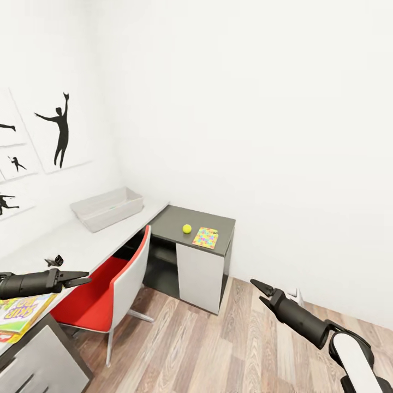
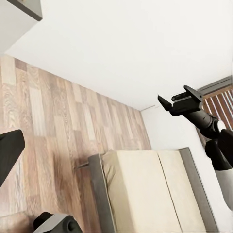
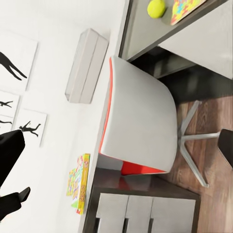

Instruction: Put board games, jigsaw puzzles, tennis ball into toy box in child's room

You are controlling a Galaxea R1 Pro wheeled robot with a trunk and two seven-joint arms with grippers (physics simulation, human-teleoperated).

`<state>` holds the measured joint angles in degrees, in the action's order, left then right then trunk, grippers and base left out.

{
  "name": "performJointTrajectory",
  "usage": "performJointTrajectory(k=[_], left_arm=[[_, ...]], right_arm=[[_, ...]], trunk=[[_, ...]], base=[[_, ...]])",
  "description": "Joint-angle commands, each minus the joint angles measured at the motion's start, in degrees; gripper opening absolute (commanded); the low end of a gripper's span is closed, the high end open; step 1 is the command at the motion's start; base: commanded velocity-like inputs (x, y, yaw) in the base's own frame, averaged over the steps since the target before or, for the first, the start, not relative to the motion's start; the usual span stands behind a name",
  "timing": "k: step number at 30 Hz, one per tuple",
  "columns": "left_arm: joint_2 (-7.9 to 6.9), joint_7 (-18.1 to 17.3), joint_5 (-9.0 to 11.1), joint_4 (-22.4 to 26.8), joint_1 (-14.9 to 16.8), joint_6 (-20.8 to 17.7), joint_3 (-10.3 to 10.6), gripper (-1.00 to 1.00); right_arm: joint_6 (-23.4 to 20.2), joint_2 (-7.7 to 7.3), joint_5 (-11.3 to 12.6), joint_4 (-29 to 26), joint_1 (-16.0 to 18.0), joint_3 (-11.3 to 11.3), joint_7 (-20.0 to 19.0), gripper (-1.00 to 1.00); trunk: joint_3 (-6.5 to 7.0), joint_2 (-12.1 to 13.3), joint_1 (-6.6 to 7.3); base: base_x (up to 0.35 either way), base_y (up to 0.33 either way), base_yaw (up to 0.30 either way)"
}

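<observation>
The robot stands facing the table [image 1: 103, 240] and carries nothing, so I judge the step is an approach to the toys; the toy box [image 1: 107, 208] sits on the pale desktop by the wall, the tennis ball [image 1: 187, 228] and one jigsaw puzzle [image 1: 206, 238] lie just beside each other on the lower dark section, and the SKIP BO game [image 1: 21, 314] lies under the left gripper [image 1: 82, 279]. That gripper's fingers stand apart; the right gripper [image 1: 261, 291] has its fingers slightly spread over the floor [image 1: 218, 349]; the next move probably calls for lowering one arm onto a toy, past the red chair [image 1: 117, 284].
</observation>
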<state>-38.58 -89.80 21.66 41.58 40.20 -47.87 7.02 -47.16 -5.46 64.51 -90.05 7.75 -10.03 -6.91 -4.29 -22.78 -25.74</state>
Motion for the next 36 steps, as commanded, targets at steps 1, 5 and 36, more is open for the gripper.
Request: performJointTrajectory(k=[1,5,36], left_arm=[[-0.09,-0.2,0.2,0.0,0.1,-0.6,0.3,1.00],[-0.09,-0.2,0.2,0.0,0.1,-0.6,0.3,1.00],[-0.09,-0.2,0.2,0.0,0.1,-0.6,0.3,1.00]], right_arm=[[-0.3,0.01,-0.3,0.0,0.1,-0.1,-0.4,1.00],[-0.3,0.01,-0.3,0.1,0.1,-0.1,-0.4,1.00],[-0.3,0.01,-0.4,0.2,0.1,-0.5,-0.4,1.00]], trunk=[[-0.13,-0.1,-0.04],[-0.13,-0.1,-0.04],[-0.13,-0.1,-0.04]], base=[[0.000,0.000,-0.278],[0.000,0.000,-0.278],[0.000,0.000,-0.278]])
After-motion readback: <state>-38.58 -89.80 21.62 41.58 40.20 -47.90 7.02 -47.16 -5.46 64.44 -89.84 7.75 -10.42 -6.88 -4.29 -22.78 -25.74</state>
